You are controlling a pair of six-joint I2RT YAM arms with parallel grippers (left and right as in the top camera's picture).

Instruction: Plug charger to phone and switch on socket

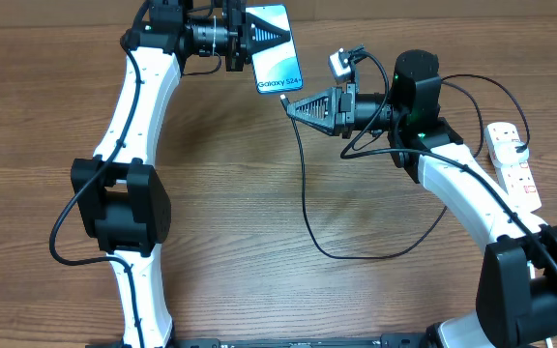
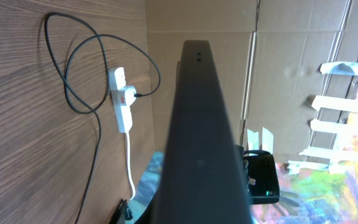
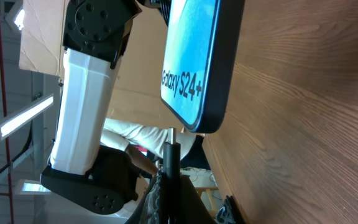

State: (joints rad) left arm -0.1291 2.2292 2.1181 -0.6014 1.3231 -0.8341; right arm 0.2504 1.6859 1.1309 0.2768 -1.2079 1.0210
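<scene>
Okay, so your counter (image 1: 230, 261) is mostly bare wood, and both arms reach in toward its far edge. Your left claw (image 1: 257, 41) is clamped on the phone (image 1: 275, 72), with the blue screen facing the overhead camera. The claw covers the upper part of the screen, so you only get "Galaxy S24+" on the lower part. From the left wrist, the phone is just a dark, blurry edge running down the middle of the view.

The socket (image 1: 511, 159) lies way over on the right, beside your right arm. Its red switches are too small for me to tell how they sit. The charger (image 1: 305, 184) loops across the counter from there up to your right claw (image 1: 291, 103), which is pinched tight on it just behind the connector tip (image 3: 171, 138). In the right wrist view that tip sits just under the phone's bottom edge. It's close, but I can't tell if it's touching, and the port is hidden.
</scene>
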